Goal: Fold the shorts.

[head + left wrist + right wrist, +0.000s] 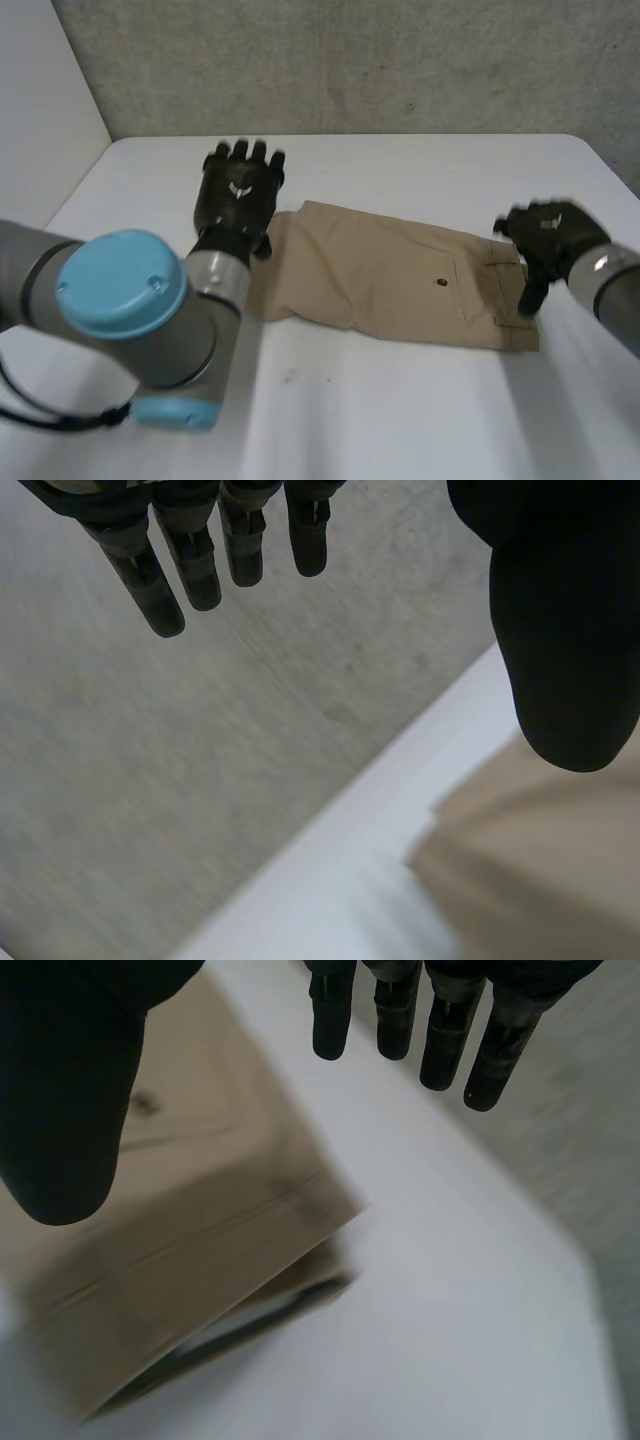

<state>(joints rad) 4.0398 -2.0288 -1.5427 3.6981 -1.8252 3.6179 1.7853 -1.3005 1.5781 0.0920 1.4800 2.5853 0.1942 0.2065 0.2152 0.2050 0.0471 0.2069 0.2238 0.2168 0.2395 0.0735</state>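
**Item.** Beige woven-cloth shorts [400, 275] lie flat across the middle of the white worktop [400, 400]. The waistband [510, 300] is toward the robot's right and the leg hems [290, 265] toward its left. One back pocket with a dark button [442, 283] faces up. The garment appears already doubled lengthwise, leg on leg.

**Left robot hand** [238, 195]. It is at the hem end, by the far corner. The fingers are straight and spread, the thumb is set apart, and nothing is held. Its wrist view places the thumb over the cloth corner, but contact cannot be confirmed.

**Right robot hand** [550, 240]. It is at the waistband end, fingers extended and thumb wide, holding nothing. Its wrist view shows the stacked waistband edges below the thumb.

**Handling assessment.**
- The cloth is judged light and limp, with no stiffness to carry a fold, so an unsupported span will sag.
- The waistband is thicker and firmer because of its seams and layers, and offers the surest pinch.
- The hems are thinner, and their layers may separate if only the top one is caught.
- Recommended holds are the two corners of one end, taking all layers together.
- The smooth worktop may let the garment slide when it is dragged.
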